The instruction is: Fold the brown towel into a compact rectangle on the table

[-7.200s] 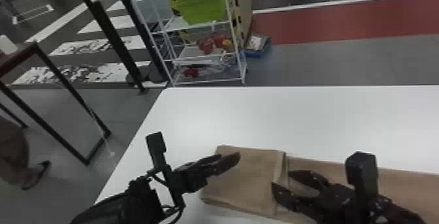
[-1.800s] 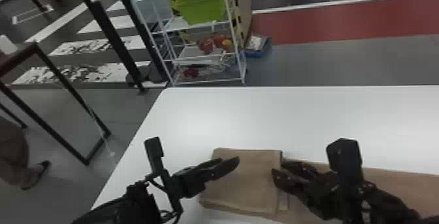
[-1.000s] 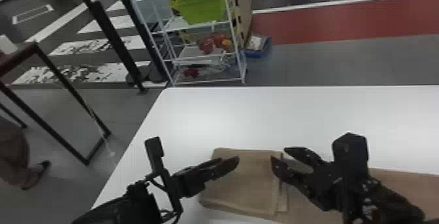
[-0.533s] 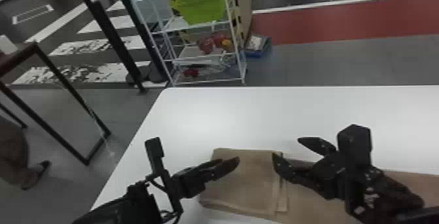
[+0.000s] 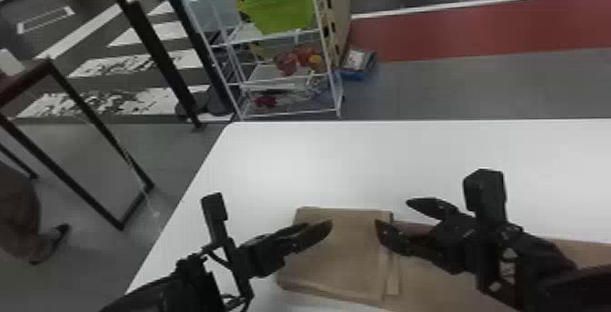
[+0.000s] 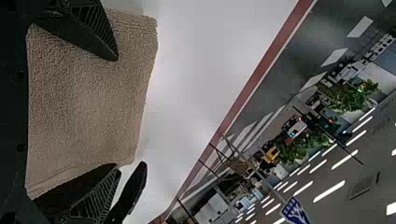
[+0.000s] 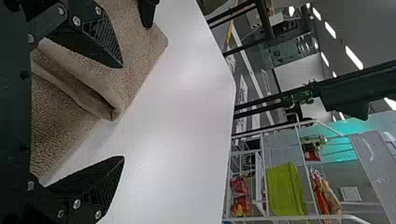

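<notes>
Brown towel [image 5: 345, 261], one, laid on the white table [image 5: 409, 165]: left part folded into a squarish, layered stack, the rest extended flat to the right (layer edges exposed along the stack's right side). Left gripper [image 5: 321, 225], black, placed above the stack; fingers set wide apart, nothing gripped. Right gripper [image 5: 393, 213], black, placed by the stack's right edge; fingers likewise spread wide, nothing gripped, one over the towel and the other over bare tabletop. Beyond the table: white rack [image 5: 241, 32], with a green bin [image 5: 286, 11] held on it; blue crate [image 5: 354, 76], on the floor beside the rack.
</notes>
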Available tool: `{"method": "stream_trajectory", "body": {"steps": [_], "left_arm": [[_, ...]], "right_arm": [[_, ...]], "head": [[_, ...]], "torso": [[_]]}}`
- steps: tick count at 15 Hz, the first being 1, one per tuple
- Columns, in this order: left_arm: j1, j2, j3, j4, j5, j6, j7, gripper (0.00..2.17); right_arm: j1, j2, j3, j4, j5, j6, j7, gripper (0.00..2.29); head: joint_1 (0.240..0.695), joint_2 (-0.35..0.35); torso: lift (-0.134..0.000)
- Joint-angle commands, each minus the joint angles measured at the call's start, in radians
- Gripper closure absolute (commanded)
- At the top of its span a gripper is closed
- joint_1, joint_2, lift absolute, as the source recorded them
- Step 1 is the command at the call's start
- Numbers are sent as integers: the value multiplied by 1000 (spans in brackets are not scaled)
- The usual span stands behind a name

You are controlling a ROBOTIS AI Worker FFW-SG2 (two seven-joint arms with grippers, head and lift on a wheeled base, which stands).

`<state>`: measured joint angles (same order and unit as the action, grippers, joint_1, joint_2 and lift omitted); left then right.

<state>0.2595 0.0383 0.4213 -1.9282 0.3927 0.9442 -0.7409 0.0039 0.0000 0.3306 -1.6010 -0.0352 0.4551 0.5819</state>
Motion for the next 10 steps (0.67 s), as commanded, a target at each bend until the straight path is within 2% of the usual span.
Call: {"method": "stream_trajectory", "body": {"steps": [1, 2, 10], "left_arm": [[0, 0, -1, 2, 0, 0, -2, 66], [0, 0, -1, 2, 0, 0, -2, 66], [0, 0, -13, -3, 0, 3, -2, 66]], "right_arm": [[-7, 1, 1, 6, -19, 14, 29, 225], [-5, 1, 1, 3, -32, 23, 47, 259], [64, 1, -1, -120, -57, 93, 75, 279]], "head": [[695, 350], [695, 350], [695, 350]], "torso": [[-122], [-122], [-122]]}}
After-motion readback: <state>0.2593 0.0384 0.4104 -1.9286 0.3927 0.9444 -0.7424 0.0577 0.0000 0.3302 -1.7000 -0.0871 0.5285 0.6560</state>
